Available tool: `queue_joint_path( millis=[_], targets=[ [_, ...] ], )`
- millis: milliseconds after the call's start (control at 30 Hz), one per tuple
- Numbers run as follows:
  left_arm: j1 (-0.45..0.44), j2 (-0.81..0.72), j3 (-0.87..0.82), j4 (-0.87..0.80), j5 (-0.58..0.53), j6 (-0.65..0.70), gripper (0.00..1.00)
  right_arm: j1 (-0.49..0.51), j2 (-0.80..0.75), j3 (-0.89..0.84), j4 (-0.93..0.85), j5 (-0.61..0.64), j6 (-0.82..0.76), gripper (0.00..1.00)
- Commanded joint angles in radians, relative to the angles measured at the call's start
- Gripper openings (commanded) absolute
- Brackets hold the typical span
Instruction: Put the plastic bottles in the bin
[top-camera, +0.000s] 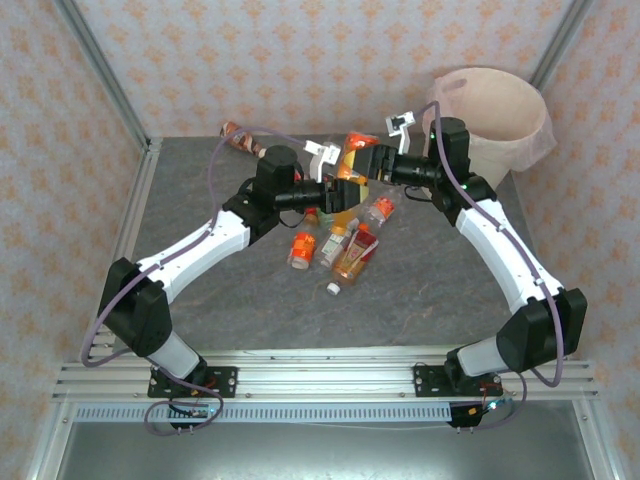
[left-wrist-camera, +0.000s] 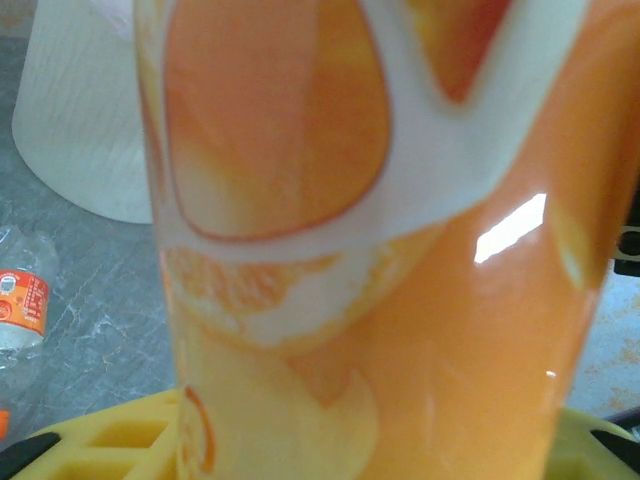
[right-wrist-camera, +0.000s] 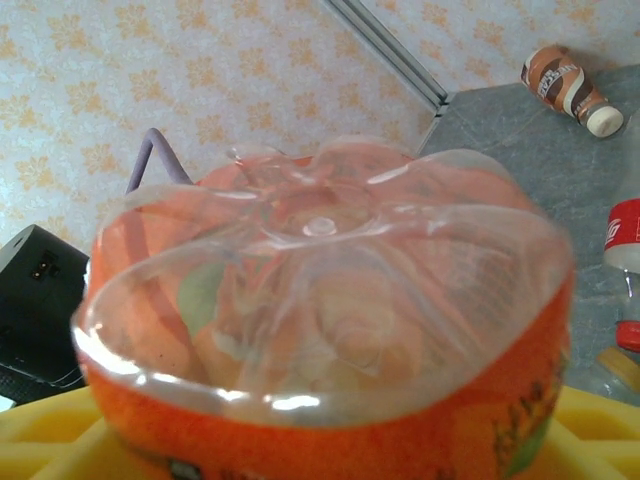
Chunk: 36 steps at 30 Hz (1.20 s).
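Note:
An orange-labelled plastic bottle (top-camera: 352, 162) hangs in the air between both arms, above the table's far middle. My left gripper (top-camera: 337, 185) is shut on its label (left-wrist-camera: 400, 300), with the yellow fingers (left-wrist-camera: 100, 440) at its sides. From the other side my right gripper (top-camera: 373, 162) is closing on the bottle's clear base (right-wrist-camera: 320, 290) between its yellow pads (right-wrist-camera: 40, 440). The cream bin (top-camera: 540, 110) with its pink bag stands at the far right, just behind the right arm. More plastic bottles (top-camera: 340, 250) lie in a pile under the held one.
A brown bottle (top-camera: 240, 138) lies at the far left near the frame post, also in the right wrist view (right-wrist-camera: 565, 85). A red-labelled bottle (right-wrist-camera: 625, 235) and an orange-labelled one (left-wrist-camera: 20, 310) lie on the grey tabletop (top-camera: 440, 290). The bin wall (left-wrist-camera: 80, 130) rises behind the held bottle.

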Motion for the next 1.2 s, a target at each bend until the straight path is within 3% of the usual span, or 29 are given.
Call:
queue_joint_path(
  millis=[0, 200, 333, 367, 433, 567, 833, 1167],
  targets=[
    [-0.013, 0.012, 0.041, 0.059, 0.036, -0.017, 0.41, 0.005, 0.013, 0.033, 0.040, 0.008, 0.002, 0.69],
    [-0.014, 0.024, 0.055, 0.024, 0.026, -0.011, 0.46, 0.005, -0.005, 0.025, 0.021, 0.103, -0.019, 0.54],
    [-0.014, 0.043, 0.070, 0.002, 0.026, -0.019, 0.51, 0.005, -0.010, 0.025, 0.000, 0.165, -0.026, 0.50],
    [-0.012, 0.043, 0.071, 0.002, 0.023, -0.018, 0.57, 0.006, -0.013, 0.025, -0.011, 0.184, -0.032, 0.49],
    [-0.013, 0.038, 0.068, -0.002, 0.004, -0.019, 0.80, 0.006, -0.018, 0.034, -0.046, 0.253, -0.044, 0.48],
    [-0.013, 0.011, 0.047, 0.005, -0.025, -0.018, 0.96, 0.000, -0.022, 0.054, -0.092, 0.370, -0.063, 0.47],
    [-0.008, -0.062, -0.014, -0.009, -0.106, 0.011, 1.00, -0.058, -0.019, 0.104, -0.118, 0.552, -0.074, 0.47],
    [0.035, -0.169, -0.181, 0.060, -0.358, -0.075, 1.00, -0.209, 0.072, 0.283, -0.029, 0.755, -0.056, 0.48]
  ],
)
